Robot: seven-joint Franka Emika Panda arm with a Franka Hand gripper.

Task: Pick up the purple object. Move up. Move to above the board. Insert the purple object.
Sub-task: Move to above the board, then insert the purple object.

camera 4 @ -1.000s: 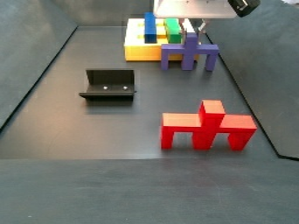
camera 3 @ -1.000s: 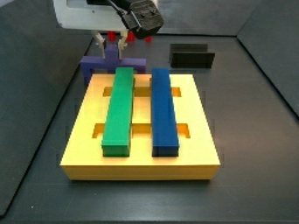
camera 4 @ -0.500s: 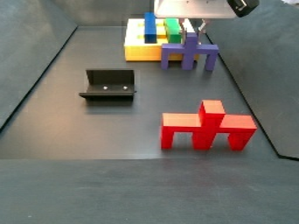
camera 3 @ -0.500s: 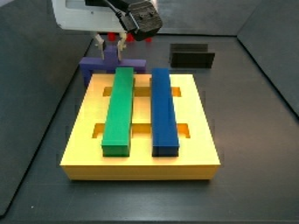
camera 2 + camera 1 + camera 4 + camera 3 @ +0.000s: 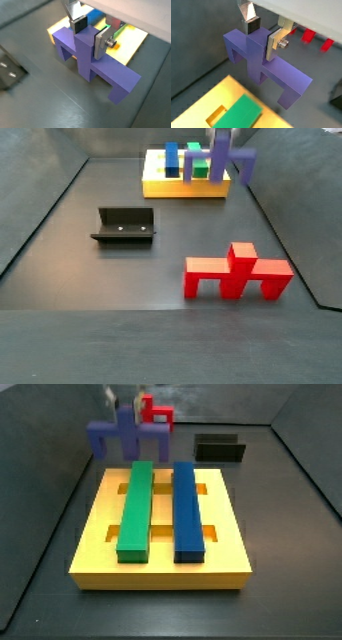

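You have a dark grey floor point(image 5: 80, 278) under it all, flat and smooth, dark grey walls point(image 5: 315, 434) going up around it — like a big box, soft even light, a pale shine on the floor.

Lab test enclosure: dark walled floor point(image 5: 120, 278) (a fixture point(image 5: 123, 225) standing there).

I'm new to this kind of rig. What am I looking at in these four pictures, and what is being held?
A robot arm with one two-finger end effector. Two cameras ride on its wrist and look down past the silver fingers; two stand beside the table. The end effector is shut on the stem of the purple object, lifted off the floor in both side views, near the board's far end. On the dark floor lie the yellow board with a green bar and a blue bar, a red legged piece and a dark bracket fixture.
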